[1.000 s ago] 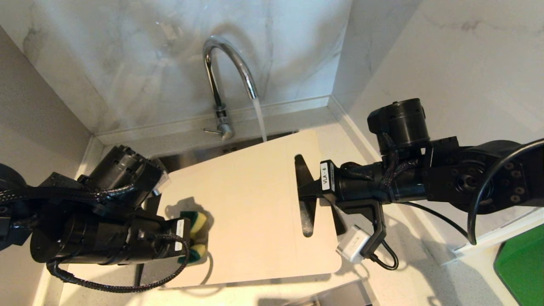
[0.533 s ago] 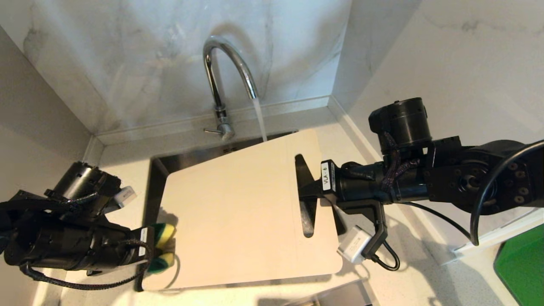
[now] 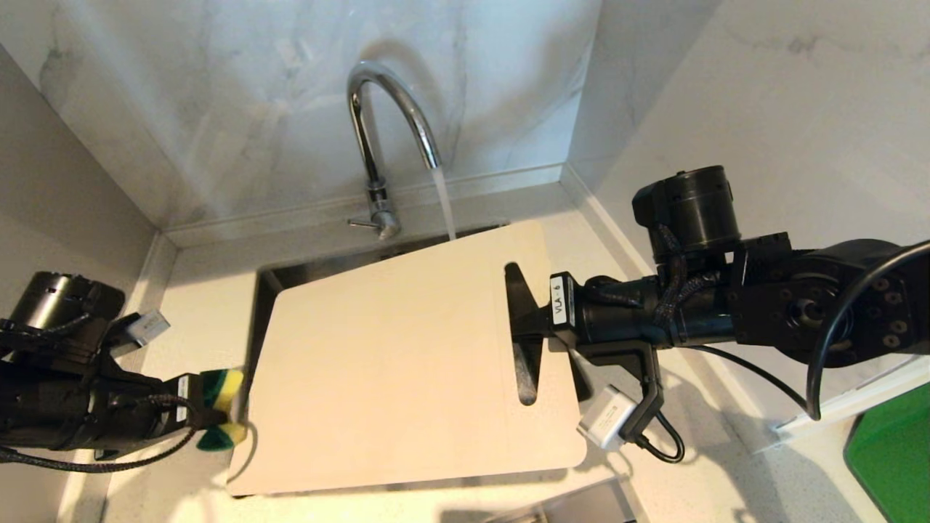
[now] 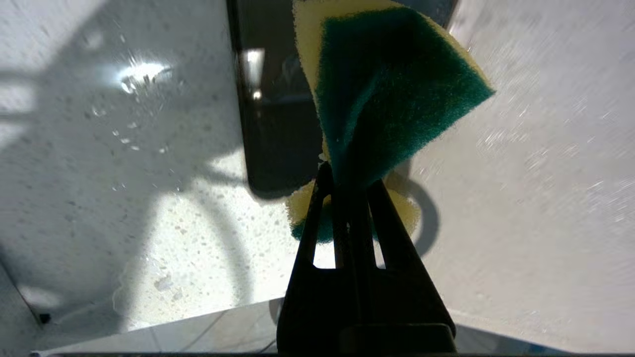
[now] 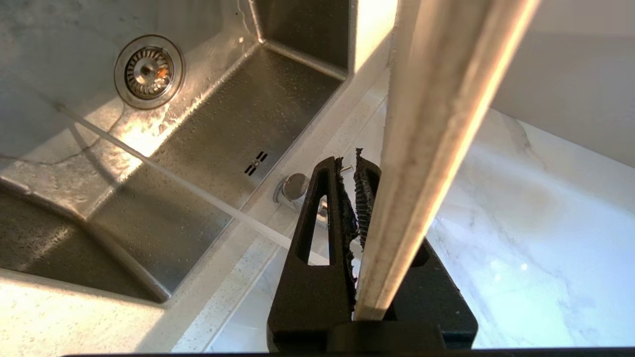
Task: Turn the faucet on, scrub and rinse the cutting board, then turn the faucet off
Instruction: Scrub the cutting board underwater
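Holding the cutting board [image 3: 407, 363] over the sink [image 5: 208, 148], I have my right gripper [image 3: 524, 330] pinching it at the handle cutout, so the board lies directly ahead of those fingers and stretches away from them toward my other arm. Water runs from the faucet [image 3: 385, 123] in one stream [image 3: 445, 203] that drops at the board's far edge, so I judge the turning-on step done. My left gripper [image 3: 218, 418] sits just off the board's end opposite the right gripper, its fingers pressed together on the green-and-yellow sponge [image 4: 387, 94], which sticks out just past the fingertips and hangs over the counter [image 4: 124, 213] beside the sink's rim, apart from the board. I judge the scrubbing to be under way or just finished; rinsing the board and shutting the faucet off remain. Count: one faucet, one cutting board, one sponge, one sink with one drain [image 5: 148, 71], two grippers, both occupied.
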Controlling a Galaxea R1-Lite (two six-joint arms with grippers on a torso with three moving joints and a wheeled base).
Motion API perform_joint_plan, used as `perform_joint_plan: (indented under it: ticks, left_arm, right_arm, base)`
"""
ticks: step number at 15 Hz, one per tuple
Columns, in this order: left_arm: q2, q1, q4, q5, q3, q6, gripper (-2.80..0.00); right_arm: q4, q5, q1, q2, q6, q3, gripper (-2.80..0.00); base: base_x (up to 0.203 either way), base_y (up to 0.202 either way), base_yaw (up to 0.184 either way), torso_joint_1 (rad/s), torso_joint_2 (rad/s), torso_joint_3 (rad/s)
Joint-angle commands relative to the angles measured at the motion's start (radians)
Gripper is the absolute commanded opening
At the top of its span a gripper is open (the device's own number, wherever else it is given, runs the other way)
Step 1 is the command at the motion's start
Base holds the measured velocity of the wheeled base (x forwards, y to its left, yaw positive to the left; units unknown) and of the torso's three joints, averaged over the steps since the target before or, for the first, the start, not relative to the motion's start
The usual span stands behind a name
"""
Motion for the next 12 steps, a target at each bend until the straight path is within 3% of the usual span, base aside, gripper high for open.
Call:
perform_joint_plan:
  ticks: [1,4,6,9,12]
  left_arm:
    - [-0.037,0.019,0.034,-0.004,-0.067,-0.003,-2.8]
    - [-0.069,0.012,0.201,-0.041,-0.267,-0.028,-2.8]
    - [-0.086,-0.067,0.344,-0.059,-0.425,-0.072,-2.8]
    - [-0.106,-0.347,0.413,-0.008,-0.486,-0.161,-2.8]
    - [-0.032,-0.628,0.426,0.17,-0.505,-0.256,-2.8]
  right_arm:
    - [0.0,0.003,0.0,0.001,-0.015,0.0,-2.8]
    - [-0.001,0.003,0.0,-0.003,-0.015,0.0,-2.8]
    - [0.0,0.001,0.0,-0.003,-0.014,-0.003,-2.8]
    - [0.0,0.003,-0.012,-0.006,-0.014,-0.002,-2.8]
    - [0.0,0.003,-0.015,-0.007,-0.014,-0.002,-2.8]
  base:
    - [0.0,0.0,0.0,0.0,0.0,0.0]
    - [0.0,0.0,0.0,0.0,0.0,0.0]
    - [0.0,0.0,0.0,0.0,0.0,0.0]
    - [0.0,0.0,0.0,0.0,0.0,0.0]
    - [0.0,0.0,0.0,0.0,0.0,0.0]
